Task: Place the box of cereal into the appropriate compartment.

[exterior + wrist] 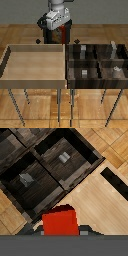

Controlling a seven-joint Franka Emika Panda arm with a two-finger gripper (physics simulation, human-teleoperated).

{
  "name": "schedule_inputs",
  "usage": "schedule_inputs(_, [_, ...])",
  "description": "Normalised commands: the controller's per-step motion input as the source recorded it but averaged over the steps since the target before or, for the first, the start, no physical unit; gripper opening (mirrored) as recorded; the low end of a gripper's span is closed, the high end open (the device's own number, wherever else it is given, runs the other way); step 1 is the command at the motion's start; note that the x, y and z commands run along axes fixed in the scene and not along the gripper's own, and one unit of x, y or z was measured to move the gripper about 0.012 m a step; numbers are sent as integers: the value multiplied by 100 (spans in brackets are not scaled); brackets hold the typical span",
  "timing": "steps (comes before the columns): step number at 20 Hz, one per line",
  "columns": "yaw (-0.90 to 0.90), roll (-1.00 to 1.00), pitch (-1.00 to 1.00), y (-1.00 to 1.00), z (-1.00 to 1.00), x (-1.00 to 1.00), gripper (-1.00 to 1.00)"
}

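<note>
Red-brown box of cereal (60, 220) sits pinched in the gripper (60, 230), hanging above the seam between the light-wood tray (35, 80) and the dark bin (97, 80). Its target, the compartment (80, 51), is just off toward the exterior view's right. Small grey bits (26, 177) occupy neighbouring cells, and the dividers could snag.

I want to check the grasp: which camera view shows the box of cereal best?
The wrist view: the box of cereal fills the foreground, red and unobstructed. The exterior view shows its brownish face and red side below the gripper.
</note>
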Motion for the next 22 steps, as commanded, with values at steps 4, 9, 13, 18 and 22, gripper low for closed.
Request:
schedule_inputs(4, [0,0,0,100,0,0,-100])
schedule_inputs(9, [0,0,0,100,0,0,-100])
schedule_inputs(13, [0,0,0,100,0,0,-100])
schedule_inputs(18, [0,0,0,100,0,0,-100])
schedule_inputs(22, [0,0,0,100,0,0,-100])
